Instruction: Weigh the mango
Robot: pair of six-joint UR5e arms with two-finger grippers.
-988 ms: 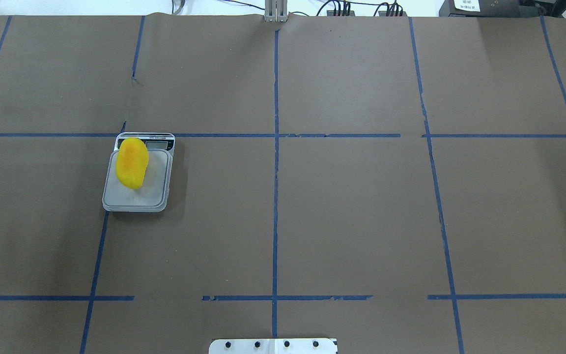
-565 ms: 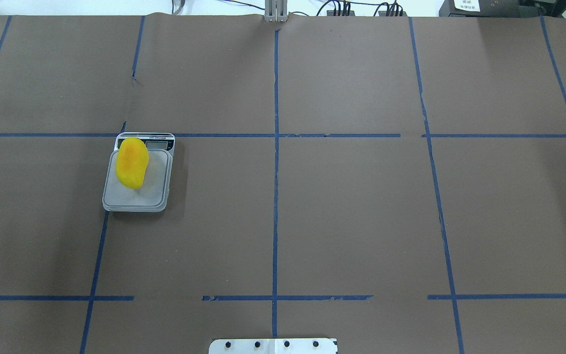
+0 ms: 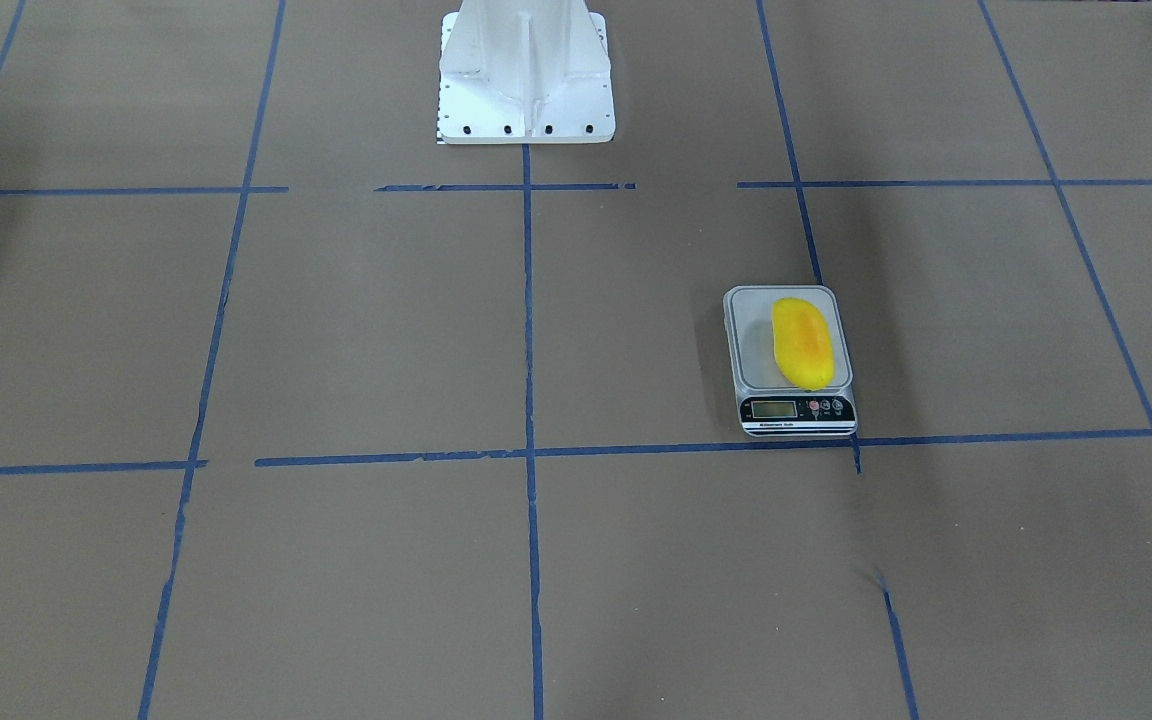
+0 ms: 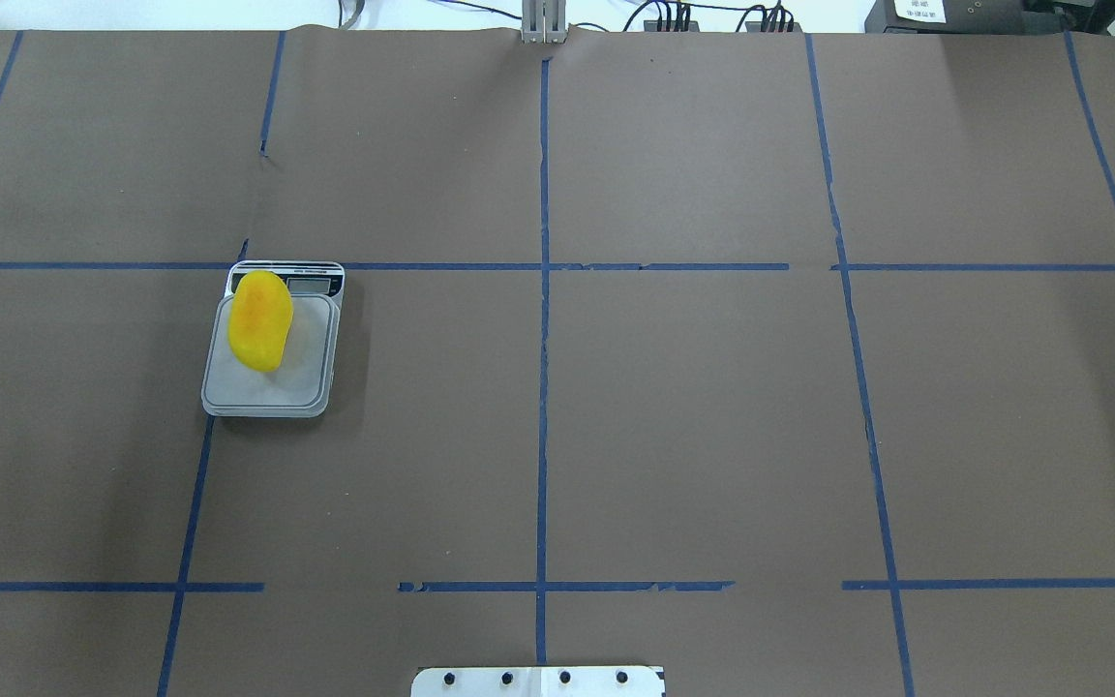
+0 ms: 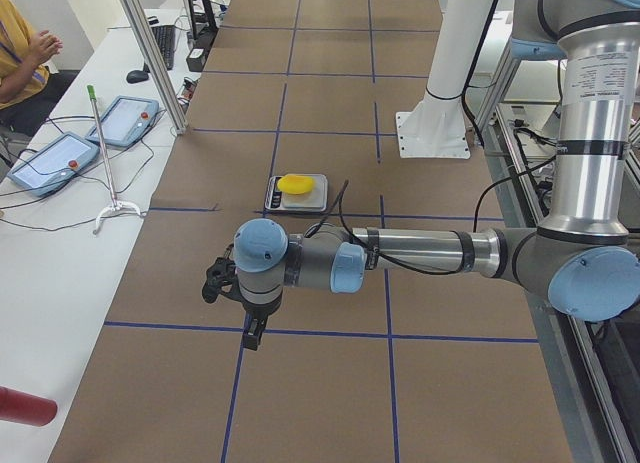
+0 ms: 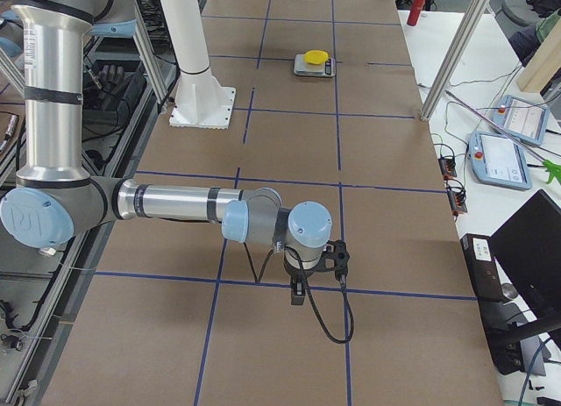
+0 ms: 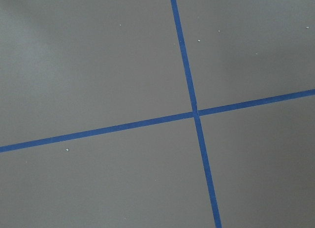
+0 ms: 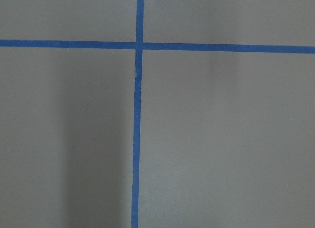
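Nothing has moved; left end effector (image 5: 252, 333) and right end effector (image 6: 298, 294) openings cannot be told, glossy yellow mango (image 4: 259, 321) lies on scale (image 4: 267, 395)

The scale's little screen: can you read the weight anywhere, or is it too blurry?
No. Front-facing view: the display on the scale is a small greenish patch, its digits too tiny to read. Overhead view: it looks washed pale, and the mango hides the panel's left end. Side views: the scale is far too distant.
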